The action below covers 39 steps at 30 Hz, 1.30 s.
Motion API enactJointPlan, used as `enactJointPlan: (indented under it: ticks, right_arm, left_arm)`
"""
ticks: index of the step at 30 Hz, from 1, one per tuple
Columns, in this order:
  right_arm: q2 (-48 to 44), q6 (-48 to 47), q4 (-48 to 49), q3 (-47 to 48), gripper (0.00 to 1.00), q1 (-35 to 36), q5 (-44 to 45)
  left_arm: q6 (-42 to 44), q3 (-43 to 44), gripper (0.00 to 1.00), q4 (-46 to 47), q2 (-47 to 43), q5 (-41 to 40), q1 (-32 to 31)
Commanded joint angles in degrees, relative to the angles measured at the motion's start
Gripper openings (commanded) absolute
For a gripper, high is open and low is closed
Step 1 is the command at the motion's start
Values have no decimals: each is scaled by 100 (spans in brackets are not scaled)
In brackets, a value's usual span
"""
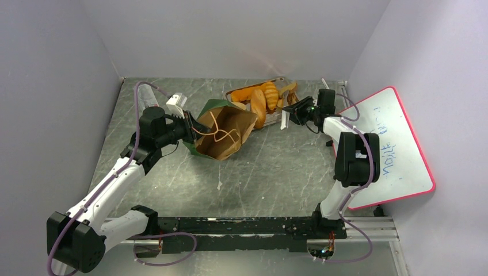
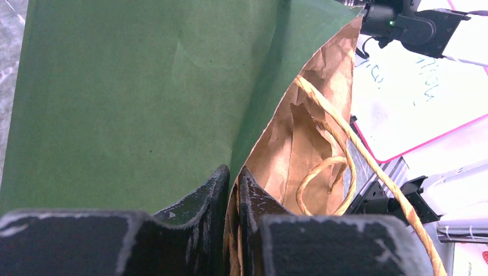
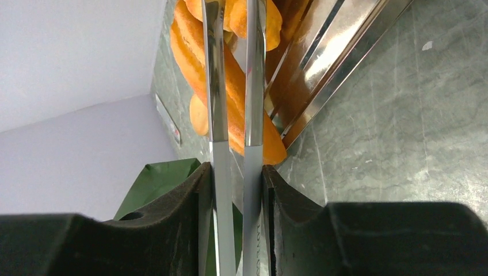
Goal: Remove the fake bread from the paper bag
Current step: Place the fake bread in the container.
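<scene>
The dark green paper bag (image 1: pixel 221 135) is held tilted in mid-table, its brown mouth facing the near edge. My left gripper (image 1: pixel 193 127) is shut on the bag's rim (image 2: pixel 233 172), one finger on the green outside and one on the kraft inside. Only the cord handles (image 2: pixel 322 172) show inside the bag. The fake bread (image 1: pixel 259 99), with the long baguette (image 3: pixel 230 86), lies piled on a metal tray (image 1: pixel 282 80) behind the bag. My right gripper (image 1: pixel 293 109) is opening around silver tongs (image 3: pixel 217 115), whose arms reach into the bread pile.
A pink-edged whiteboard (image 1: pixel 385 144) leans against the right wall beside the right arm. Grey walls close the table at left, back and right. The tray's shiny rim (image 3: pixel 322 69) lies to the right of the tongs.
</scene>
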Motion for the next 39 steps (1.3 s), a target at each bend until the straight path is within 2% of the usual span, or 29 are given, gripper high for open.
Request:
enactJointPlan:
  ticks: [1,17,23,30,39]
  right_arm:
    - [-348,-66,-45,43,33,-53,-148]
    - [-762,-281,-440,-77,33,-55,-174]
    - [-1205,-623,-821,-186,32,-45,39]
    - [-1962,-1253,-1496,-457,31,-35,362]
    - [-2832,-1897,-2038,-1488,30,111,1043]
  left_arm:
    - [19,-9,7,186,30,49,52]
    - [-83,13,7,274,27,74,56]
    - [-154,149,7,270,26,-21,60]
    - [-590,609,7,248,234,-121,60]
    - [-1411,844,7,245,262,-385,61]
